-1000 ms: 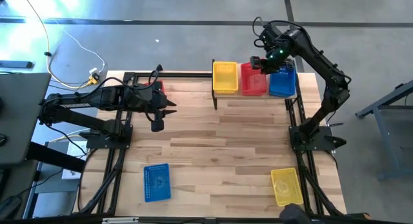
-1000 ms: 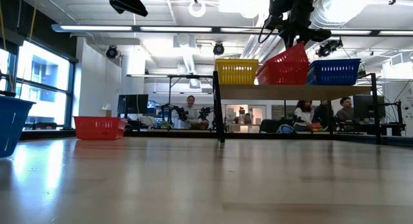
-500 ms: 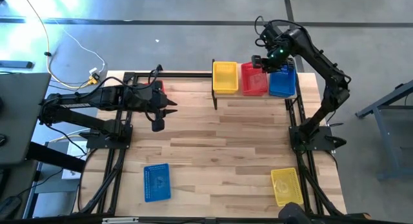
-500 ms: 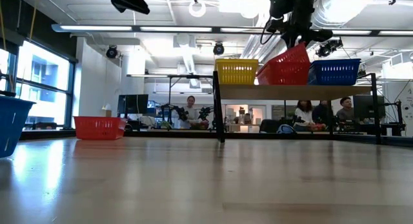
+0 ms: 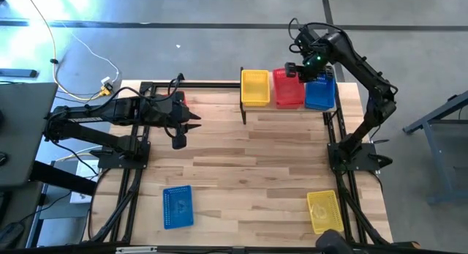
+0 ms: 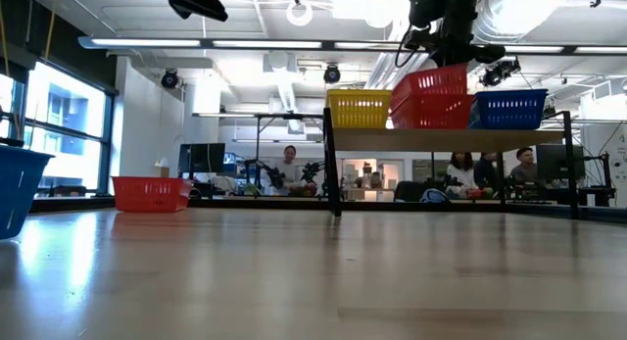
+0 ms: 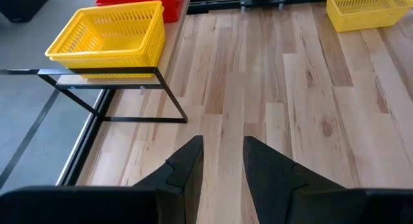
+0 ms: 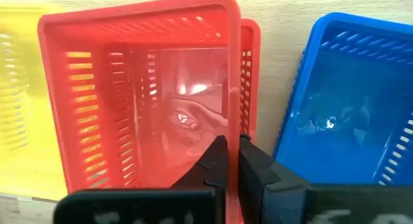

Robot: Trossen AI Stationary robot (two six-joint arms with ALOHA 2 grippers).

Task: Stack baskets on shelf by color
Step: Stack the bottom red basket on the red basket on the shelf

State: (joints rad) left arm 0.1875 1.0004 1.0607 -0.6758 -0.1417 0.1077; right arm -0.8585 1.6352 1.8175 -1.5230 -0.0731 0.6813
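At the shelf's middle slot, toward one o'clock on the desk (image 5: 248,159), we see the right claw (image 5: 291,69) with its two fingers pressed together on the rim of a red basket (image 5: 288,89). In the right wrist view the dark fingers (image 8: 216,161) pinch the red wall between them, and a second red rim shows just behind the first, so this basket sits nested on another red one. The low view shows the stacked red basket level, standing higher than its neighbours on the shelf (image 6: 451,138).

Beside it, toward nine o'clock, we find a yellow basket (image 5: 254,87), and toward three o'clock a blue basket (image 5: 319,92); all three sit along the light plank, close side by side.

Moving outward, the left claw (image 5: 191,124) hangs above the desk near ten o'clock, its fingers (image 7: 188,169) set a narrow gap apart and holding nothing. Behind the left arm a further red basket (image 6: 151,193) rests at the desk's far edge near eleven o'clock; the high view hides nearly all of it.

Near the front edge, a loose blue basket (image 5: 177,206) lies at seven o'clock and a loose yellow basket (image 5: 322,210) at five o'clock, well apart from each other.

Beyond the desk, the low view shows people (image 6: 286,169) seated in the room behind.
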